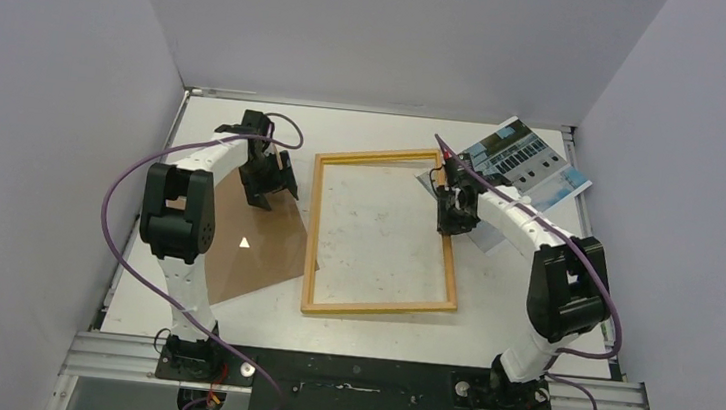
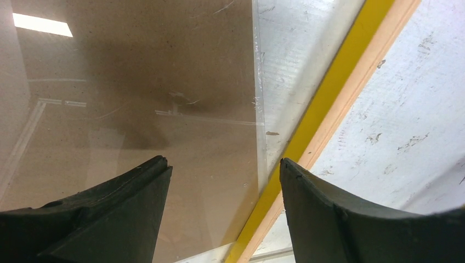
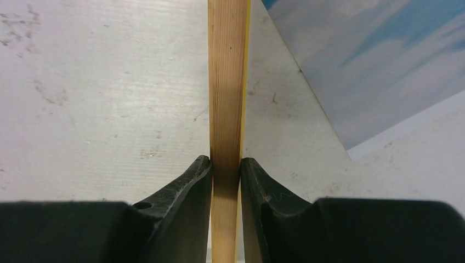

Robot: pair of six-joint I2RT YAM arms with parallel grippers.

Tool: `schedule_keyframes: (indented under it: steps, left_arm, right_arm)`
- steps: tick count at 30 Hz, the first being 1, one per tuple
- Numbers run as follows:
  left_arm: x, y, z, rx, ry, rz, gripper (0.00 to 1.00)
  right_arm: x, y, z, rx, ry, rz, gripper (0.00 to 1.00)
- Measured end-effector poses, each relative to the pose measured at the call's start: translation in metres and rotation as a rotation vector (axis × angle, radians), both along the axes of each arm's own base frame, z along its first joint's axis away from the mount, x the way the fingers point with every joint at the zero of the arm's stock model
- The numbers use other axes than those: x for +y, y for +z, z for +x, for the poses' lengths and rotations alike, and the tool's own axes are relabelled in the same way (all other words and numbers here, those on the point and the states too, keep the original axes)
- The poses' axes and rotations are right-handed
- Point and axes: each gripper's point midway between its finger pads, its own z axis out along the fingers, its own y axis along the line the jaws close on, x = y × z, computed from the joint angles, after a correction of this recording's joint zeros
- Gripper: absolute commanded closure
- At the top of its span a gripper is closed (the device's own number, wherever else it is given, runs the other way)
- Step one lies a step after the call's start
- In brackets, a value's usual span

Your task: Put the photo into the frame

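Right jaws clamping frame point(image 3: 226, 82) rail, photo point(image 3: 378, 66) just beside

The scuffed white table point(image 1: 367, 331) carries the frame point(image 1: 379, 307), a brown board point(image 1: 266, 236) and the photo point(image 1: 524, 160).

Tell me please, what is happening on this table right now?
The right pincer is shut on the right rail of the frame. The left pincer hangs open above the brown board beside the frame. The photo lies at the far right corner of the table, not yet inside the frame.
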Motion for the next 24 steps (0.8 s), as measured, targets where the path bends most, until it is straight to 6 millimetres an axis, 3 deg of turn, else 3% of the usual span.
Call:
schedule_keyframes:
  steps: [5, 13, 24]
  left_arm:
    - [0.001, 0.001, 0.0, -0.003, 0.0, 0.003, 0.29]
    - [0.005, 0.001, 0.0, -0.003, -0.002, 0.028, 0.29]
    - [0.009, 0.003, -0.003, -0.001, -0.006, 0.042, 0.29]
  right_arm:
    - [-0.013, -0.017, -0.01, 0.016, -0.033, -0.024, 0.94]
    - [-0.026, -0.021, 0.003, -0.027, -0.068, -0.013, 0.88]
    - [-0.022, -0.029, 0.007, -0.024, -0.056, 0.017, 0.85]
